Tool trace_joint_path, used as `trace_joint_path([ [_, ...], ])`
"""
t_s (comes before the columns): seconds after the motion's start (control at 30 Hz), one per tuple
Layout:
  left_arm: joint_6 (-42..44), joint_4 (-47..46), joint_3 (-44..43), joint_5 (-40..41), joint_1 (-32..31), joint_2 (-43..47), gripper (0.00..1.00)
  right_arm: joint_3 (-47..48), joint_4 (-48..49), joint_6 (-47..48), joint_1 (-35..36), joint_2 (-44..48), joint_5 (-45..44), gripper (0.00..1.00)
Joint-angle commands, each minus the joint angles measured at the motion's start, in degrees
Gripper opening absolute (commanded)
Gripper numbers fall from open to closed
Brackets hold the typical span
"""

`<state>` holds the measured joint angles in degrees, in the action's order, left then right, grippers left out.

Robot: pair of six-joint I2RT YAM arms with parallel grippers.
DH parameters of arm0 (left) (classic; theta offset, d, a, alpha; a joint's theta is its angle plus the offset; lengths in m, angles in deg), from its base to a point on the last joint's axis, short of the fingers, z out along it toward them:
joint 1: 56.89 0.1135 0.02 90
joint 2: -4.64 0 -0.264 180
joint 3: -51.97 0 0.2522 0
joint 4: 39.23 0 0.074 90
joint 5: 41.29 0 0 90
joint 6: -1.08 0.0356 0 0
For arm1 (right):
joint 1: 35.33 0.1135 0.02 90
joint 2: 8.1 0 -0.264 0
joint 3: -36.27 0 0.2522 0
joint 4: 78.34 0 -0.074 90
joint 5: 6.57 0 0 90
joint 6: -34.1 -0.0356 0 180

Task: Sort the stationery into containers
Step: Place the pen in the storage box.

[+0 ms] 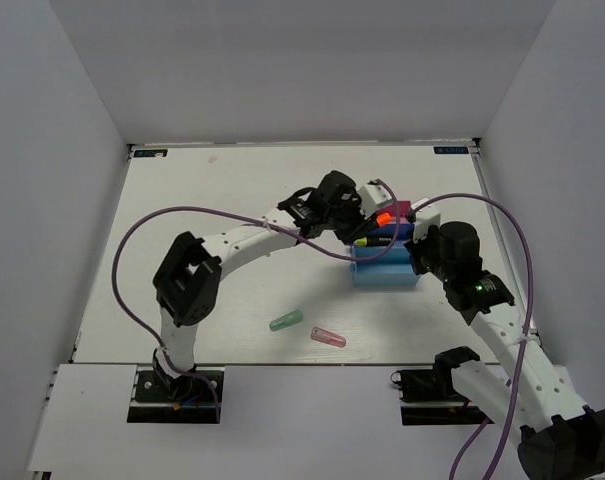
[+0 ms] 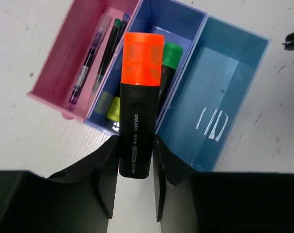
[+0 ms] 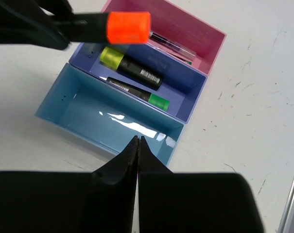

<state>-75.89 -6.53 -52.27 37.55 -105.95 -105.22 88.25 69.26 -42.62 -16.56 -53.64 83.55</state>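
My left gripper (image 2: 135, 145) is shut on a black highlighter with an orange cap (image 2: 139, 97), held above the dark blue bin (image 2: 185, 24). Inside that bin lie a green-ended highlighter (image 2: 171, 58) and a yellow-ended one (image 2: 110, 107). Thin pens (image 2: 88, 68) rest in the pink bin (image 2: 64, 63). The light blue bin (image 2: 224, 87) holds nothing. My right gripper (image 3: 138, 141) is shut and empty, its tips over the light blue bin's (image 3: 88, 111) near edge. A green capsule (image 1: 285, 320) and a pink capsule (image 1: 328, 337) lie on the table.
The three joined bins (image 1: 384, 272) stand right of the table's centre, between the two arms. White walls enclose the table on the left, right and back. A purple cable (image 1: 132, 250) loops over the left side.
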Motion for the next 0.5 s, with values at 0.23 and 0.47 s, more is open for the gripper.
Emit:
trace_joint_path([
  [0.23, -0.82, -0.22, -11.91, -2.73, -1.13, -7.9, 0.0, -1.21, 3.69, 0.87, -0.13, 2.12, -1.97, 0.0],
  [0.47, -2.05, 0.13, -15.07, -2.2, -1.21, -12.3, 0.0, -1.39, 3.6, 0.78, -0.22, 2.21, -1.62, 0.03],
])
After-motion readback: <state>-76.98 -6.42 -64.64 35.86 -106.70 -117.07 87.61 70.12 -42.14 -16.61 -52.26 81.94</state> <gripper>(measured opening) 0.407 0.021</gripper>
